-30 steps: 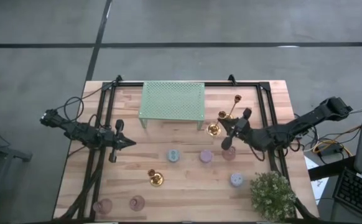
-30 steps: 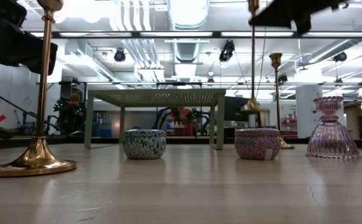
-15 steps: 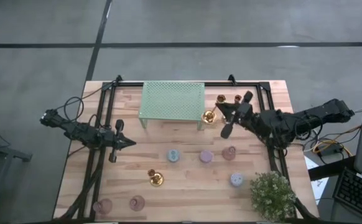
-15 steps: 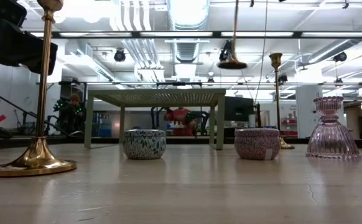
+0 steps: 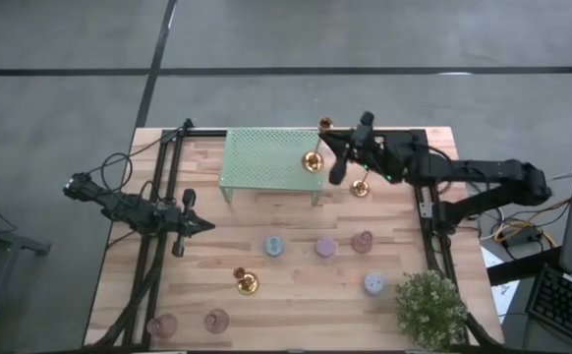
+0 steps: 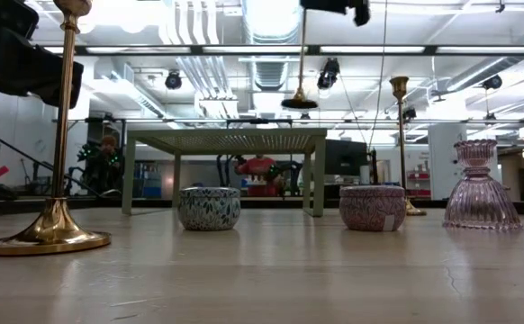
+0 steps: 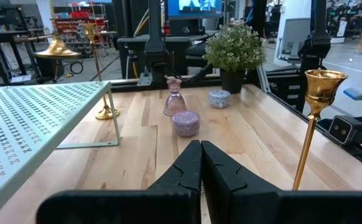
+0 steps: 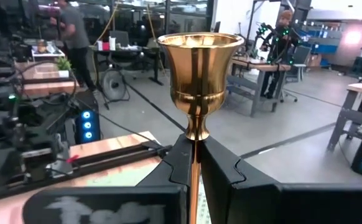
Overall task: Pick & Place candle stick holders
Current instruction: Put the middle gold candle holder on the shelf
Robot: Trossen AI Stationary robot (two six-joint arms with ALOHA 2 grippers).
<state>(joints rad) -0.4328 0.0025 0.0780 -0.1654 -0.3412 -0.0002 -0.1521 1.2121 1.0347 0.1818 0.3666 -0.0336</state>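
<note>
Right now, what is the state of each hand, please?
Left hand: closed, holding nothing.
Right hand: closed on a tall shiny gold metal candle stick holder, lifted above the mint-green perforated metal rack.

Mint-green perforated rack (image 5: 272,157) at the far centre of the wooden table (image 5: 296,295), standing on four legs. Bushy green potted plant (image 5: 430,308) at the near right corner. Black frame rails (image 5: 158,246) along the left, far and right edges. Laptop (image 5: 571,265) off the table's right.
</note>
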